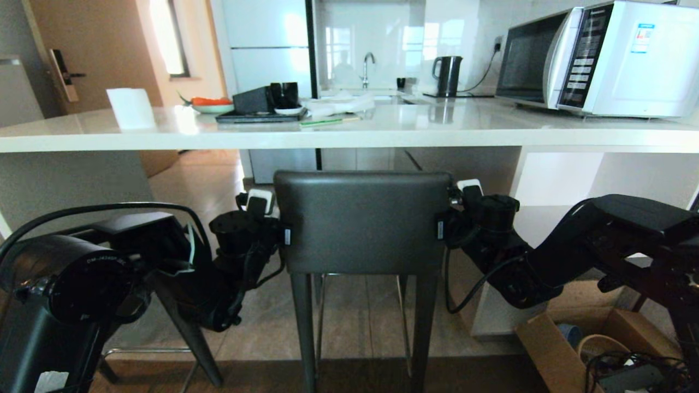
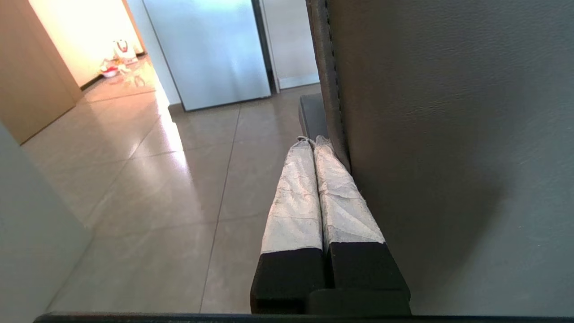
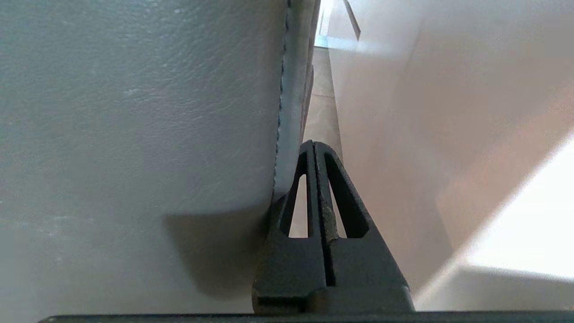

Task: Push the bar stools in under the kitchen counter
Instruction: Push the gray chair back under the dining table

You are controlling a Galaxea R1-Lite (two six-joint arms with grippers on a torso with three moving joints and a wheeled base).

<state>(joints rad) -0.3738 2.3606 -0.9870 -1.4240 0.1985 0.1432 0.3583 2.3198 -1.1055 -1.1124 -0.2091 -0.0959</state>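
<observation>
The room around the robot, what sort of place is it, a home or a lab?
Most likely a home kitchen: a microwave and an electric kettle stand on the white counter, with a sink tap behind and a bar stool drawn up.

Two matte black arms showing loose cabling

The left arm is wearing a rounded housing with small white lettering, the right arm trailing a looping black cable. White connector blocks are sitting atop both wrists. The left gripper is carrying crinkled white-wrapped fingers; the right gripper is showing bare black triangular cut-outs.
</observation>
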